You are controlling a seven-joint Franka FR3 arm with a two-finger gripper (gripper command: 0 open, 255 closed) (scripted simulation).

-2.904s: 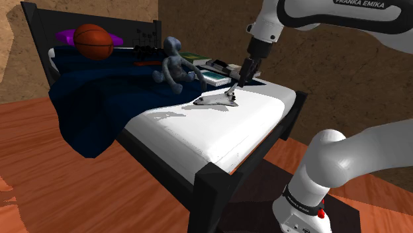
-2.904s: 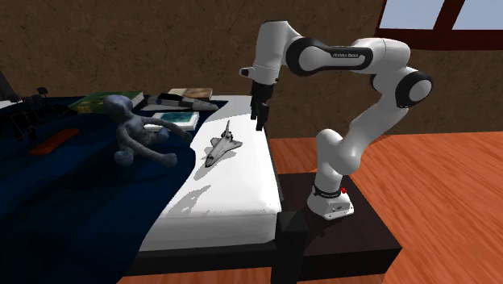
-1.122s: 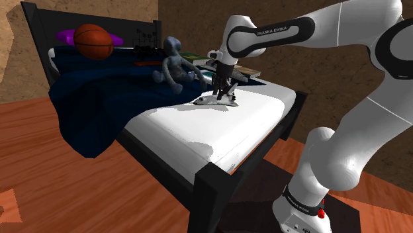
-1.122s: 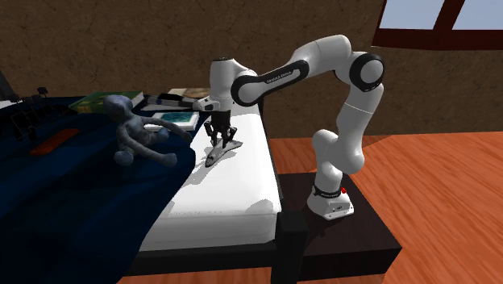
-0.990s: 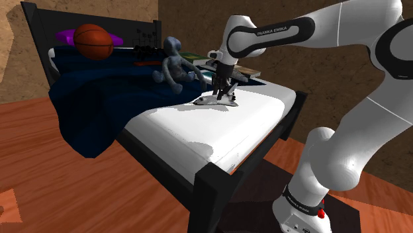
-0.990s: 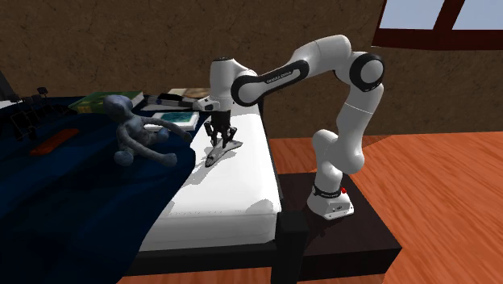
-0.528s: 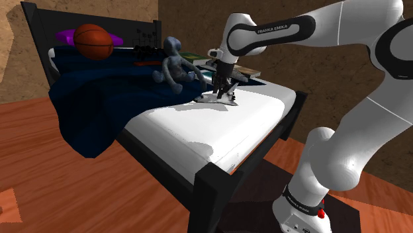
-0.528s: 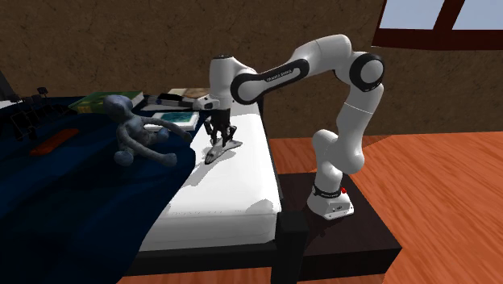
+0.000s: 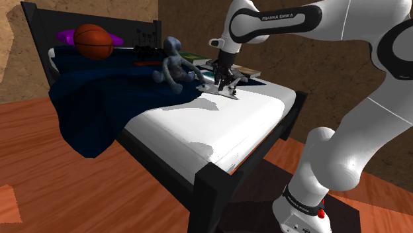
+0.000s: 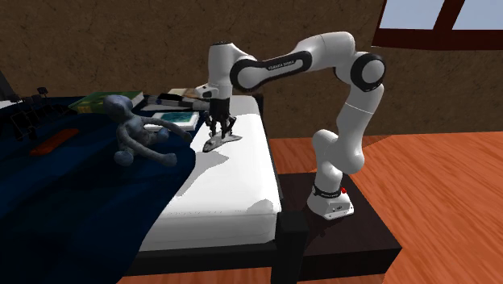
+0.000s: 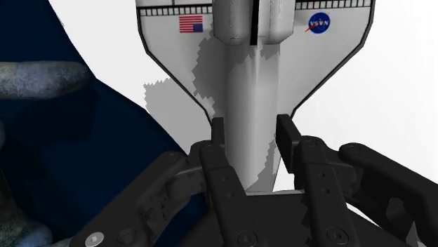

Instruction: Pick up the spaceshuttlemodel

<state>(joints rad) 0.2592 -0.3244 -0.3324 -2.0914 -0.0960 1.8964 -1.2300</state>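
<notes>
Items as I read them off the shoulder view, left to right.

1. Ball (image 9: 93,41): orange-brown, resting at the head of the bed against the dark headboard (image 9: 40,46).
2. Blanket (image 9: 92,99): dark blue, covering the head half of the bed and hanging over its near side toward the wooden floor (image 9: 79,192).
3. Doll (image 9: 172,65): grey, seated on the blanket's edge. In the wrist view I see one of its limbs (image 11: 42,77) beside the gripper, apart from it.
4. Books (image 9: 196,58): a few lying flat behind the doll, near the far side of the bed.
5. Shuttle (image 9: 227,92): white, black-edged wings, a flag and a round blue emblem on them in the wrist view (image 11: 249,84). It hangs from the gripper just beside the blanket's edge, over the mattress. In the second exterior view I see its shadow lying apart from it (image 10: 218,142) on the sheet, so it is clear of the bed.
6. Gripper (image 9: 222,81): black, pointing down. In the wrist view (image 11: 250,133) both fingers (image 11: 217,133) press on the shuttle's narrow body, one on each flank, pinching it.
7. Mattress (image 9: 218,129): white, bare from the blanket's edge to the foot of the dark frame.
8. Arm (image 9: 370,79): white, arching over from the stand (image 9: 331,212) at the lower right.
</notes>
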